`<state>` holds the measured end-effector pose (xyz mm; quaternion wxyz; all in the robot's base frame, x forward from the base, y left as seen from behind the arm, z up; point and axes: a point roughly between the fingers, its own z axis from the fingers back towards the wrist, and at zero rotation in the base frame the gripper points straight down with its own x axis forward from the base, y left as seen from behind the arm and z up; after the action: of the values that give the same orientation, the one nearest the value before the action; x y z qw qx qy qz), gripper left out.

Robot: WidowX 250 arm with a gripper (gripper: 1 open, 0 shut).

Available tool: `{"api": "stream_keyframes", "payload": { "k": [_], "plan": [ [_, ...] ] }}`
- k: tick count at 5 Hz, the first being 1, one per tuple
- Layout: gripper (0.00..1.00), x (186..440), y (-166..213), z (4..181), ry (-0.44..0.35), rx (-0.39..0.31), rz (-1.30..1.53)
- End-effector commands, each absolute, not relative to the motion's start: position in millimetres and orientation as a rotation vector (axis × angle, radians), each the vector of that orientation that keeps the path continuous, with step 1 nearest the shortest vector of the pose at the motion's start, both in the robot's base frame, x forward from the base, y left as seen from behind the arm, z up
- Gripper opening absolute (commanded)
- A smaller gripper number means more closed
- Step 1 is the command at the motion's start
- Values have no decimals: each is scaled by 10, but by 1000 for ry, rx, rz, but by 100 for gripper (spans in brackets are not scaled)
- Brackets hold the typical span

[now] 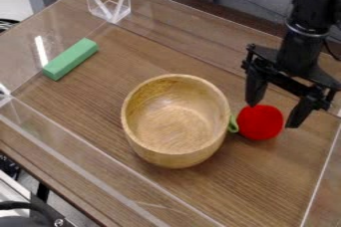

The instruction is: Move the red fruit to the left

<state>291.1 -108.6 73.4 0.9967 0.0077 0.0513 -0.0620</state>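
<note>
The jaws stand wide apart, gripping nothing, on the black gripper (284,107) that points straight down over the right side of the table (160,57). One dark finger (253,89) hangs at the left and another at the right, and the red fruit (260,121) sits just below and between them, its top close under the space between the fingers. Whether either finger touches the fruit cannot be told from this view; it appears to rest on the wood, not lifted.

The red fruit lies on the right part of the wooden tabletop, just beside the right wall of the wooden bowl (176,119). A small green leafy tip on its left side lies in the narrow space between fruit and bowl, and seems to touch the bowl's outer wall. The bowl stands upright near the middle of the table, with nothing inside.

Well apart from these, at the far left, a flat green block (70,59) lies at an angle on the wood. A clear plastic piece (108,4) stands at the back edge, and low transparent walls (54,136) run along the borders of the table.
</note>
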Motion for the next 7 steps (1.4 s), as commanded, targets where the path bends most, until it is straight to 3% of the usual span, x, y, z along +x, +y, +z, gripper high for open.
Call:
{"api": "stream_keyframes", "payload": {
  "k": [1, 3, 4, 5, 6, 7],
  "plan": [
    [100, 2986, -1021, 768, 41, 9, -171],
    [100, 2996, -933, 565, 21, 14, -239],
    [0, 2985, -971, 518, 1, 6, -250],
    [0, 2947, -1073, 597, -33, -6, -253],
    [100, 2897, -1162, 699, -51, -3, -251],
    [100, 2923, -1141, 810, -72, 0, -230]
  ]
}}
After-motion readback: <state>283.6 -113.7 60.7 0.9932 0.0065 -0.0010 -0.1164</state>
